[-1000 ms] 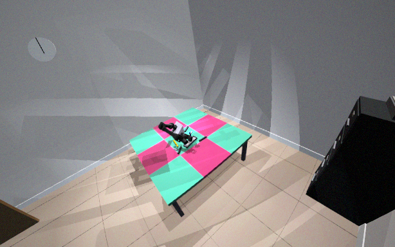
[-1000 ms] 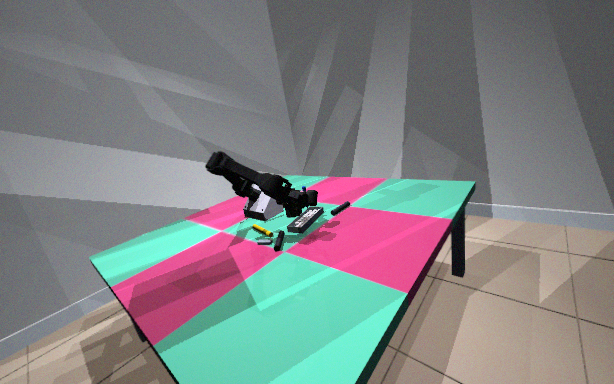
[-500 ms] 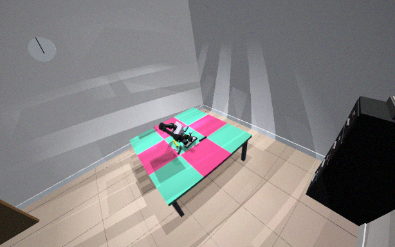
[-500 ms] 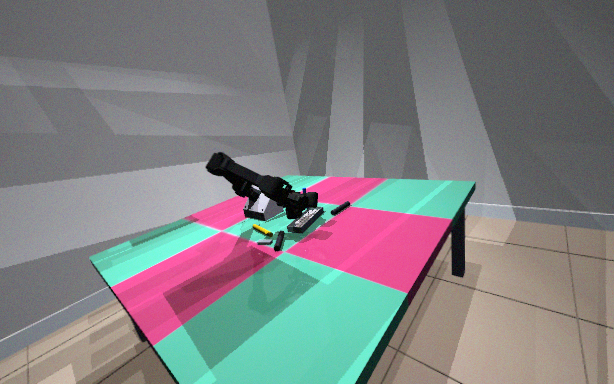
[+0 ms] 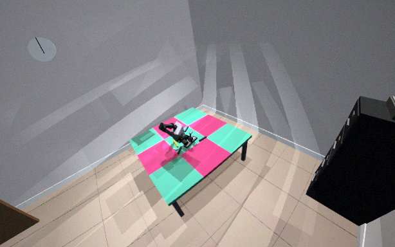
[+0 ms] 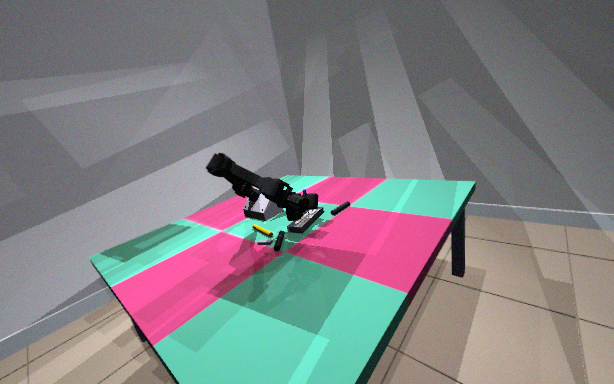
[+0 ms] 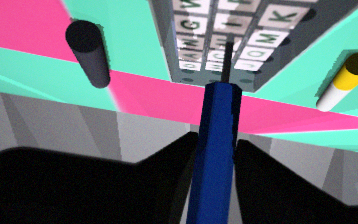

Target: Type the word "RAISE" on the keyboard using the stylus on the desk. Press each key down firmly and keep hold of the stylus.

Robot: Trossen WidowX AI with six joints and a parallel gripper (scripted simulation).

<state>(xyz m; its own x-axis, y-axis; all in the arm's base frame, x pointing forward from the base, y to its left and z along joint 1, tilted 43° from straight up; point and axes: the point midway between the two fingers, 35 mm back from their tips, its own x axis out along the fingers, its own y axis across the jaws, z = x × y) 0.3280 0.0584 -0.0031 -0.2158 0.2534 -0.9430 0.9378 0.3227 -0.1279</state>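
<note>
Plainly blue stylus, faceted barrel, black tip.

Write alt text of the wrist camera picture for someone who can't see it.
The gripper grips a blue stylus, its thin dark tip reaching over the white lettered keys of a dark keyboard. A black cylinder lies to the left, a yellow-and-white one to the right, on a pink and turquoise table top.
</note>
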